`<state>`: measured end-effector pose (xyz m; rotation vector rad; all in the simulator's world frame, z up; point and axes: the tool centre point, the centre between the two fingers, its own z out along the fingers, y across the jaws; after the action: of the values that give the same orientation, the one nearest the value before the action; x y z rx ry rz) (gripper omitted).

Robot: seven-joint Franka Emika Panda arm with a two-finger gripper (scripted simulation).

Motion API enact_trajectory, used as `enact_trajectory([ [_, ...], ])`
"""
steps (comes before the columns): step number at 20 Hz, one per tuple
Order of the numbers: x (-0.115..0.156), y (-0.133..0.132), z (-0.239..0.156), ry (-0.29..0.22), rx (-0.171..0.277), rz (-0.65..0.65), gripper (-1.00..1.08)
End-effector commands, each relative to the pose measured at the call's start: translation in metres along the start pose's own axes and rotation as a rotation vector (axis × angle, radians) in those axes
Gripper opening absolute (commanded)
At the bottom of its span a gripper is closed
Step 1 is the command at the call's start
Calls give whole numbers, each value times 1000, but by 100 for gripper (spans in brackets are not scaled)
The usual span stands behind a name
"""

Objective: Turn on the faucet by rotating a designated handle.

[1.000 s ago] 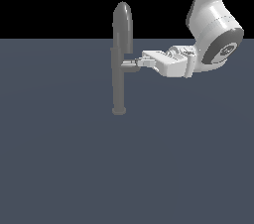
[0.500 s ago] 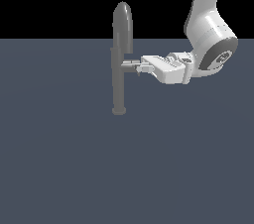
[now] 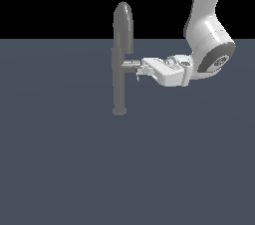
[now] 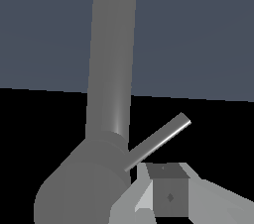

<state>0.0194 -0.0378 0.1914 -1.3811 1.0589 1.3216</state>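
The faucet is a tall grey column with a rounded top, standing on a small base flange. The handle is a short stub jutting from the column toward the exterior view's right. My gripper reaches in level from that side, its tips against the stub's end. In the wrist view the column runs along the frame. The handle's thick stub points toward the camera, and its thin rod lever slants out just above one of my fingers. The fingers look shut, with nothing held between them.
A flat dark blue-grey floor spreads around the faucet base. My white arm comes down from the exterior view's upper right. No other objects show.
My gripper and wrist have shifted slightly down and toward the exterior view's left, staying at the handle stub. The faucet column has not moved.
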Motion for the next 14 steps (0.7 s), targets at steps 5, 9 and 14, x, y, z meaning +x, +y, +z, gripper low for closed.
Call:
enact_trajectory([
  [5,34,-10,3,1,13,34,-100],
  [9,50,-15,3,1,18,49,-100],
  [14,36,-21,-10,12,30,28,-100],
])
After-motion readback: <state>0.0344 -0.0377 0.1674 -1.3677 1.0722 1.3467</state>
